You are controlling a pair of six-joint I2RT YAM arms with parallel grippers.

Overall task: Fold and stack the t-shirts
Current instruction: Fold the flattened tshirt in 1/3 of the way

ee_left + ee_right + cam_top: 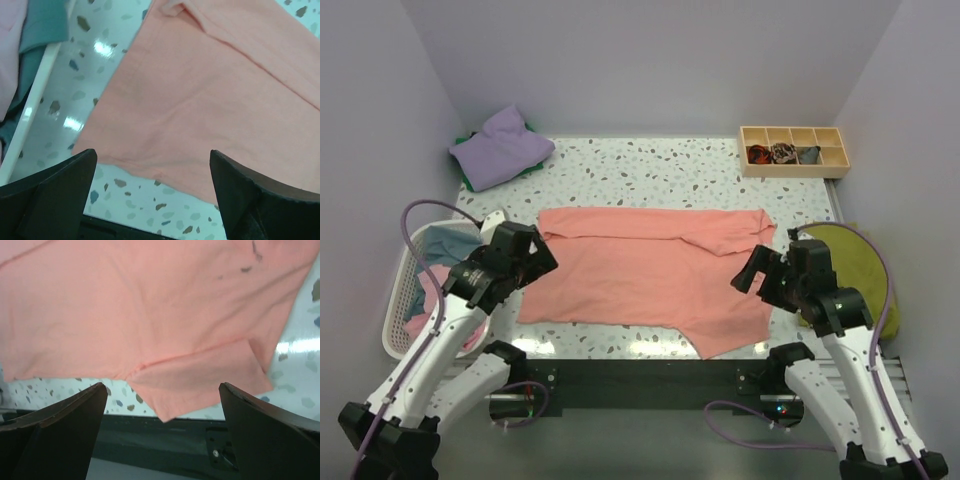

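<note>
**On tabletop: both hands open, salmon shirt spread out between them**

At near edge, left hand [532,256] hangs over the left hem of the large salmon-pink cotton t-shirt [640,270]. Fingers [55,195] spread wide, nothing between them. Right hand [758,272] is over the shirt's right side, fingers [60,425] equally wide, also holding nothing. Neither touches the cloth.

Shirt lies flat mid-way across the white speckled tabletop [650,165], long side running left-right. One sleeve sticks out towards the near edge at the right corner; the far right part is folded over itself.

Left of the tabletop: white slatted plastic laundry basket [395,300] with a light blue shirt [445,240] and a pink shirt [420,322] inside. Right of it: olive-green fabric lump [855,265], partly behind the right arm.

Far left corner: crumpled lavender shirt [500,145] on top of a green one [468,183], only its edge showing. Far right corner: shallow wooden divided tray [825,152], small dark items in three left compartments.
</note>
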